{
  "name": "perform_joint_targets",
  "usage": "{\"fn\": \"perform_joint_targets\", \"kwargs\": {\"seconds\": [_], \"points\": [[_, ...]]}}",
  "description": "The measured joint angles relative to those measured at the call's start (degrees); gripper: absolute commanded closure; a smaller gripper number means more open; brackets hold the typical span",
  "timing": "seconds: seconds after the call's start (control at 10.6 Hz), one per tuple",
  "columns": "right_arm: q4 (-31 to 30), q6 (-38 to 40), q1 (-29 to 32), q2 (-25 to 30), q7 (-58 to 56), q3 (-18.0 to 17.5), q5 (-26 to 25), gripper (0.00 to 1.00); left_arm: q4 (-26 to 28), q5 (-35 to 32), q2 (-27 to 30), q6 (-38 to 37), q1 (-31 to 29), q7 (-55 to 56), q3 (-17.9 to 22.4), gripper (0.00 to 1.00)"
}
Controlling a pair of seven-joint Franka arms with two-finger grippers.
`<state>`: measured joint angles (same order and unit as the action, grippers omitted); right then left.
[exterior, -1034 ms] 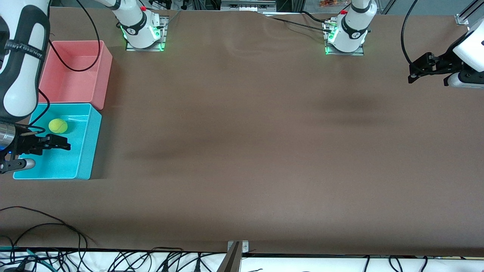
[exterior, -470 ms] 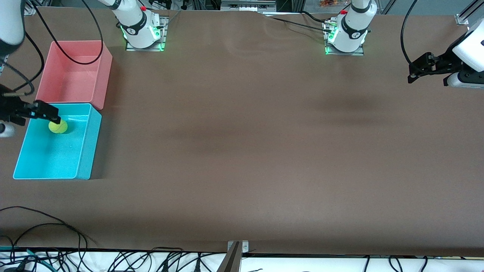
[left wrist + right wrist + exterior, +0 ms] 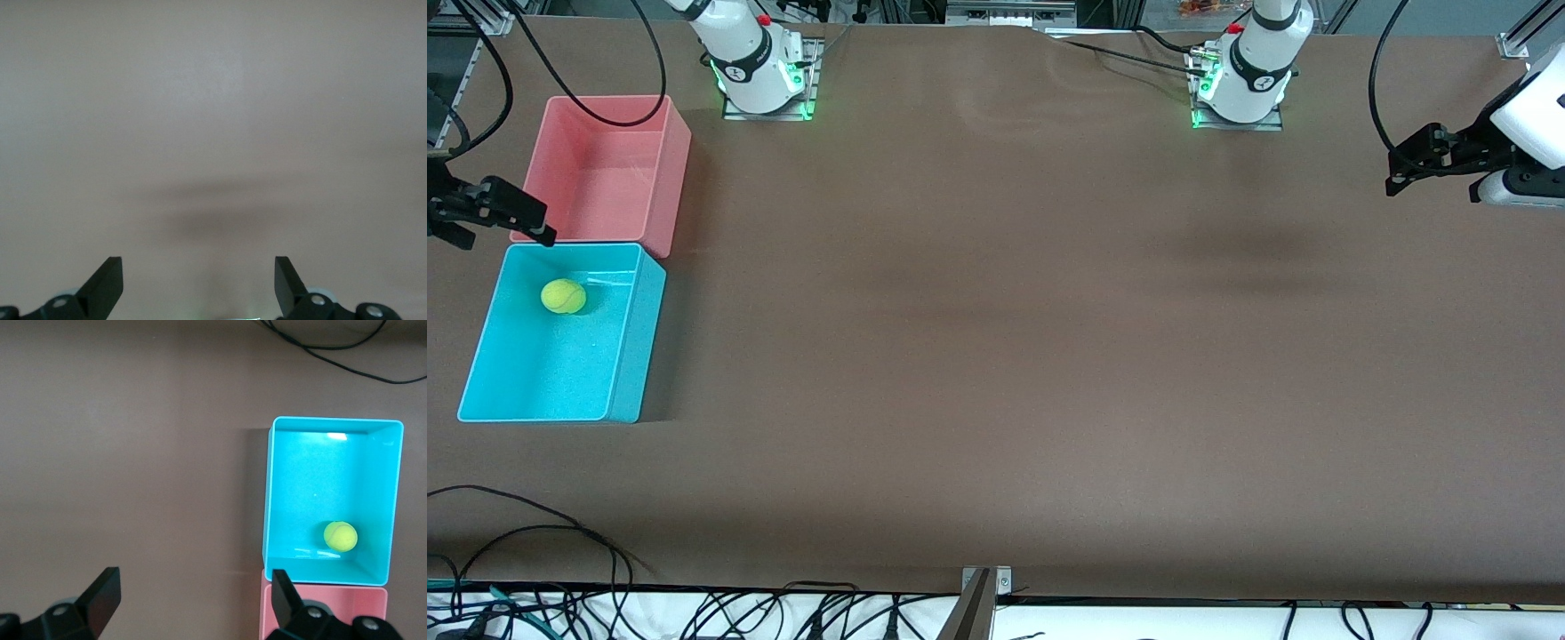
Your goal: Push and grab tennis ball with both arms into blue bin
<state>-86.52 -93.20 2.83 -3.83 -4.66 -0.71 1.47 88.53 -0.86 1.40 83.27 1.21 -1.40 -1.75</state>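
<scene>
While both arms hover open-fingered, tennis ball (image 3: pixel 563 296) lies in blue bin (image 3: pixel 627 373)

High front camera facing the arms; wrist cameras looking straight down, right's sharing the blue bin (image 3: pixel 333 500).

The tennis ball (image 3: pixel 563 296) looks fuzzy and matt, lying in the blue bin (image 3: pixel 633 356) of smooth, faintly glossy plastic; the pink bin (image 3: pixel 671 169) touching that bin shares the sheen; the table (image 3: pixel 1049 356) beneath is matt brown, cloth-like
</scene>
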Motion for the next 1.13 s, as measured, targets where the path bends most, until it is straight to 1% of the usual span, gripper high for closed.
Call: {"fn": "perform_joint_targets", "kwargs": {"seconds": [0.09, 0.28, 0.47, 0.66, 0.85, 1.13], "points": [[-2.51, -1.76, 0.90, 1.55, 0.10, -1.06, 0.61, 0.00, 0.00, 0.00, 0.00, 0.00, 0.01, 0.00, 0.00, 0.00], [-6.28, -6.26, 1.55, 3.35, 0.39, -1.63, 1.14, 0.00, 0.00, 0.00, 0.00, 0.00, 0.02, 0.00, 0.00, 0.00], [-6.83, -7.62, 2.68, 3.73, 0.65, -3.10, 1.27, 0.00, 0.00, 0.00, 0.00, 0.00, 0.05, 0.00, 0.01, 0.00], [-6.83, -7.20, 3.05, 3.84, 4.34, -4.51, 1.28, 0.00, 0.00, 0.00, 0.00, 0.00, 0.06, 0.00, 0.01, 0.00], [-6.84, -6.98, 3.14, 3.86, 8.95, -4.59, 1.83, 0.00, 0.00, 0.00, 0.00, 0.00, 0.06, 0.00, 0.01, 0.00], [-6.74, -6.96, 3.31, 4.99, 11.17, -4.59, 2.88, 0.00, 0.00, 0.00, 0.00, 0.00, 0.08, 0.00, 0.01, 0.00]]}}
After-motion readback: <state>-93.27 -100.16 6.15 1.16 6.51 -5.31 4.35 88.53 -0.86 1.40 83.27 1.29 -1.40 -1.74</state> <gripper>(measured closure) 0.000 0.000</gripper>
